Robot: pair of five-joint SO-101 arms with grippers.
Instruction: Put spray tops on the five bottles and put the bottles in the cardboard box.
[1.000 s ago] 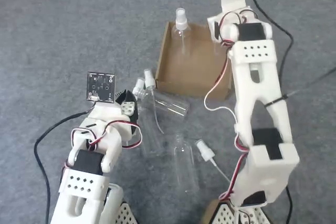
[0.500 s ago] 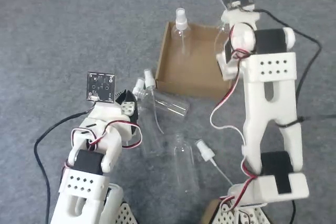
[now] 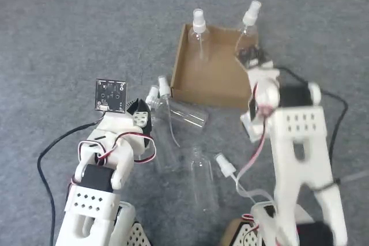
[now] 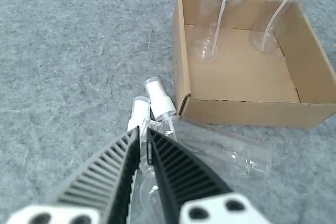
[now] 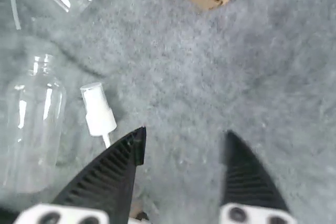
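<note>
The near half of the box point(image 3: 207, 97) is bare and open from above, but two capped bottles point(image 3: 199, 33) stand along its far wall. Lying bottles point(image 3: 185, 113) crowd its near left corner. The carpet point(image 5: 210, 66) between the rightmost loose spray top point(image 5: 98, 114) and the box is free.

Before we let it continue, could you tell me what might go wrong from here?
The rightmost loose spray top lies right beside an uncapped bottle. The open right gripper above may nudge either, and the bottle could roll. The two uncapped bottles by the box lie against each other, so lifting one may drag the other.
</note>
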